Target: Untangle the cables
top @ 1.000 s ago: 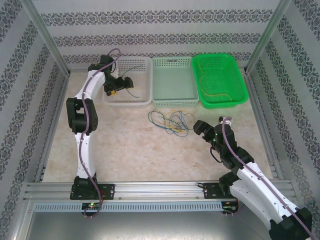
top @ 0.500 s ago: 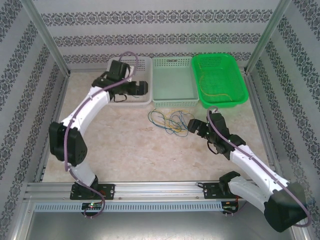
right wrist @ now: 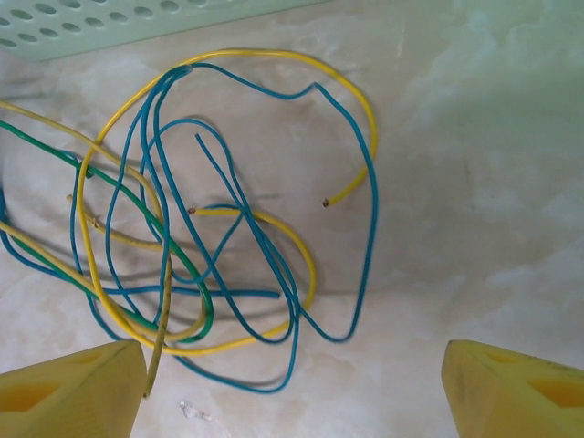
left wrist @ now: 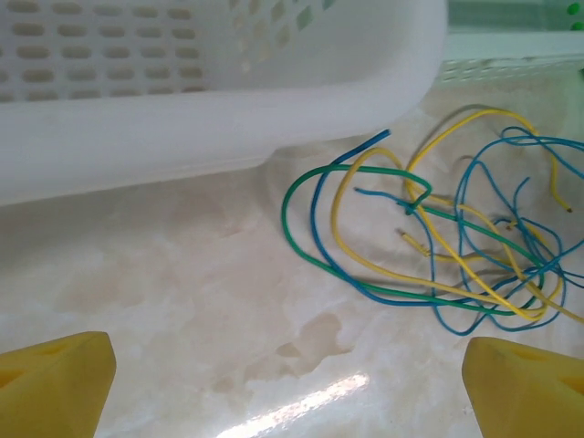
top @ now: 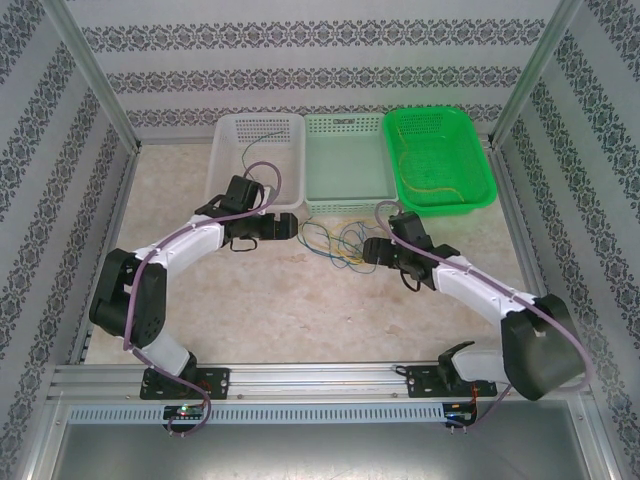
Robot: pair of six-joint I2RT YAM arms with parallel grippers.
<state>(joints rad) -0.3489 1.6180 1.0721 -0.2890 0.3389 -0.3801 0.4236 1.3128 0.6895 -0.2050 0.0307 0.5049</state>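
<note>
The cables point(top: 340, 242) lie in a loose tangle of yellow, blue and green strands on the table, just in front of the baskets. My left gripper point(top: 291, 225) is low at the tangle's left side, open, with nothing between its yellow fingertips point(left wrist: 55, 383). From the left wrist the cables point(left wrist: 438, 246) lie ahead and to the right. My right gripper point(top: 374, 250) is at the tangle's right side, also open. In the right wrist view the cables point(right wrist: 210, 237) spread ahead, and a yellow strand runs close to the left fingertip point(right wrist: 73, 392).
Three baskets stand in a row at the back: white point(top: 255, 203) holding one dark wire point(top: 248, 152), pale green point(top: 345, 205), and bright green point(top: 440, 210) holding a yellow wire point(top: 435, 185). The white basket's wall point(left wrist: 219, 119) is close ahead of the left gripper.
The left arm has come away from the white basket and is now above the table left of the tangle. The right arm has moved left and down to the tangle's right side.
</note>
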